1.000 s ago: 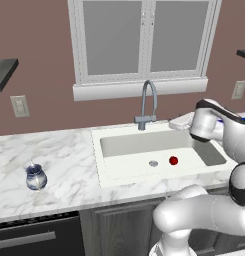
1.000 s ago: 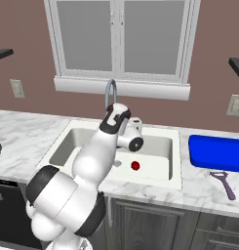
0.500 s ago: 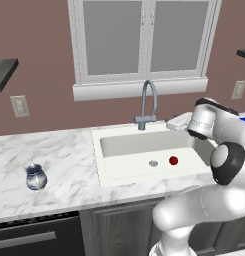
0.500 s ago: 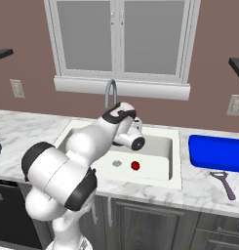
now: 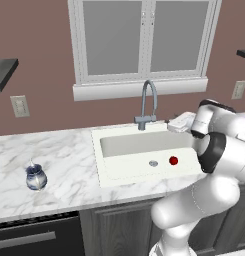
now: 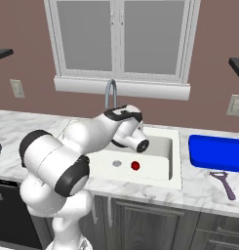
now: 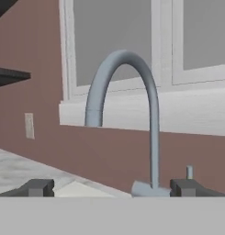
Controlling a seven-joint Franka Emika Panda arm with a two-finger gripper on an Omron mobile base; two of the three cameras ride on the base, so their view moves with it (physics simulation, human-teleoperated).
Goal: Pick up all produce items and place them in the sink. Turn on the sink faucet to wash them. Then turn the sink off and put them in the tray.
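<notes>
The small red fruit (image 5: 173, 160) (image 6: 135, 166) lies on the floor of the white sink (image 5: 100, 165) (image 6: 173, 168), just right of the round drain (image 5: 153, 163). Behind the basin rises the grey gooseneck faucet (image 5: 149, 102) (image 6: 110, 93) (image 7: 125, 110), its small side lever (image 7: 189, 172) to the right of its base in the hand view. My gripper (image 5: 174, 123) (image 7: 111, 188) hovers over the sink's back right corner and points at the faucet. It is open and holds nothing. The blue tray (image 6: 217, 152) rests on the counter right of the sink.
A blue-and-white jar (image 5: 35, 177) stands on the marble counter far left of the sink. A purple-handled peeler (image 6: 223, 183) lies in front of the tray. A window sill and wall run close behind the faucet. My own arm folds over the sink's right and front side.
The hand has stayed in about the same place near the faucet, and the elbow has folded in. The fruit has stayed in the sink. The jaws have stayed open.
</notes>
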